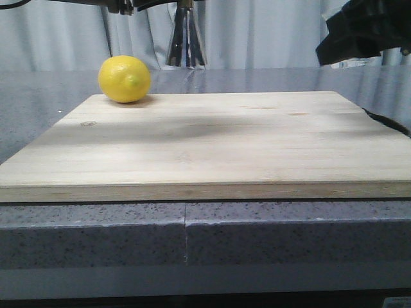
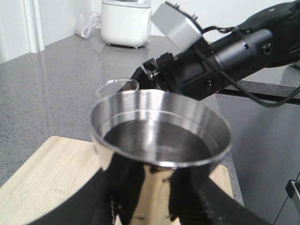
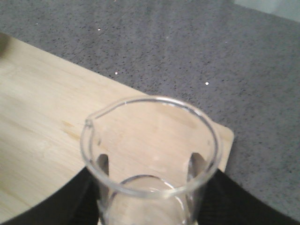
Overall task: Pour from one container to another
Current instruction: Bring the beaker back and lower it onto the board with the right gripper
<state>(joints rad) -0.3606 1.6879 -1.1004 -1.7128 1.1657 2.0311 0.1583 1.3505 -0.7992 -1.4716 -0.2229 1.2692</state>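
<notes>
A lemon (image 1: pixel 124 79) sits on the cutting board's (image 1: pixel 212 144) far left corner.

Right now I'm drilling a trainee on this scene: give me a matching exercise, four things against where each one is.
Things:
1. lemon
2. steel jigger
3. glass beaker
4. cutting board

Places:
A. held in the right arm's jaws
B. lying flat on the grey counter
C. on the board's far left corner
D. held in the left arm's jaws, liquid inside

Pairs: 1-C, 2-D, 3-A, 4-B
</notes>
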